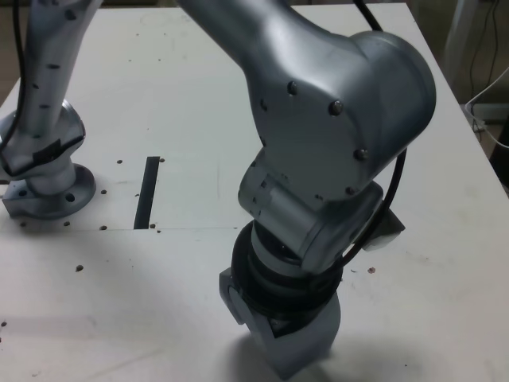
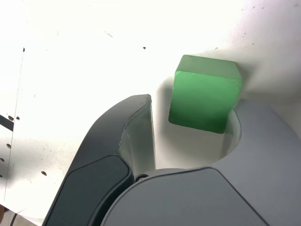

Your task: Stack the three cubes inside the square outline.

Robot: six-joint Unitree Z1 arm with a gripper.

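Gripper (image 2: 195,106) angles down, jaws parted, around or perhaps just above the green cube (image 2: 205,93).

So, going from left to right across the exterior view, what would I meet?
The arm's round base → the black strip → the tool, pointing down → the thin white cable beyond the table's edge.
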